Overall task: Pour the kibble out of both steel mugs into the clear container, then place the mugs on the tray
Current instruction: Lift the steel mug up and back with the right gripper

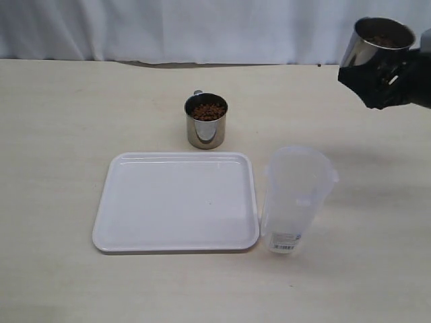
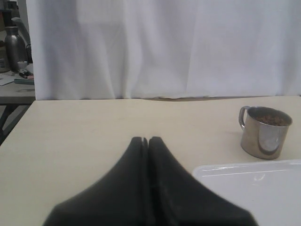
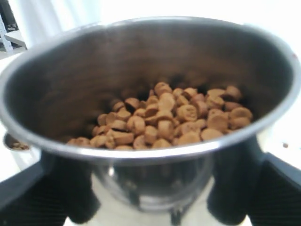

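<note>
The right gripper [image 1: 385,84] clasps one steel mug [image 1: 378,40], raised and tilted, well apart from the clear container [image 1: 296,202], which looks empty. The other mug [image 1: 206,121] stands full behind the tray [image 1: 176,202]. From the left wrist, the left gripper [image 2: 148,141] is pinched together on nothing. From the right wrist, kibble [image 3: 174,120] lies inside the held mug, so the first pour is not yet made. Next, the mug must come over the container's rim.

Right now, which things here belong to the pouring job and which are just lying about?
Job: held steel mug in the right claw; second steel mug on the table; kibble; clear container; white tray.
Lying about: metal bottle by the side table, in the left wrist view only.
</note>
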`<state>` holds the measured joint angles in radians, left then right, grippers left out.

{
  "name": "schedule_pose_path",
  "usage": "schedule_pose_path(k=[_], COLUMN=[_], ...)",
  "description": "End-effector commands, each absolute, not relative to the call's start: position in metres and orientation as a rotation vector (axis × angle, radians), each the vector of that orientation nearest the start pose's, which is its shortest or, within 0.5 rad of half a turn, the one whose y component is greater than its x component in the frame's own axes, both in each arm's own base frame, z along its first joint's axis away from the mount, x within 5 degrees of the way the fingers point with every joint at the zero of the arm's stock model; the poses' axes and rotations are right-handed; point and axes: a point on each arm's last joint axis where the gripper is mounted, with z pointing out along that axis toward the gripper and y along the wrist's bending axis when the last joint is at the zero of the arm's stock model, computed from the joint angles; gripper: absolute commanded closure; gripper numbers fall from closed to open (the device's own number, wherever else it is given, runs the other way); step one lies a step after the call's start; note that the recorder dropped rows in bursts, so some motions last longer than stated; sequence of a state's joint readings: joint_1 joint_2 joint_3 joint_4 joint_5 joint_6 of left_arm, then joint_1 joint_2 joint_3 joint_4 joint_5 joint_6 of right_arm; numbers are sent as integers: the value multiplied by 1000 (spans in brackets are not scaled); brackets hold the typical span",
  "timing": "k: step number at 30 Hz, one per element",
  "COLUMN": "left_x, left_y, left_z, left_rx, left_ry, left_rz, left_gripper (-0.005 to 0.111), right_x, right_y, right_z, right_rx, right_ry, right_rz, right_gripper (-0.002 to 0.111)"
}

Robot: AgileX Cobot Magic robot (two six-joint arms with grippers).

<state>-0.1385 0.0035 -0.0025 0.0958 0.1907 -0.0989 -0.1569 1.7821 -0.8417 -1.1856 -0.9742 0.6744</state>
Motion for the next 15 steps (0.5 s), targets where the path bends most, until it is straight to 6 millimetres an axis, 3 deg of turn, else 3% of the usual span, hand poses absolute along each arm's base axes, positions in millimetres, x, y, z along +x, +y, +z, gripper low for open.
schedule_pose_path(k=[1,15], left_x=[56,56], left_y=[-6,-6], left_z=[197,197], left_rx=[97,97], left_ry=[1662,1662], left_rz=[-90,-90], left_gripper=[107,107], right_x=[311,237], right_y=[17,20], right_z=[216,213], right_rx=[-667,-628], right_ry=[1716,1832], right_rz=[458,339], right_gripper=[103,103])
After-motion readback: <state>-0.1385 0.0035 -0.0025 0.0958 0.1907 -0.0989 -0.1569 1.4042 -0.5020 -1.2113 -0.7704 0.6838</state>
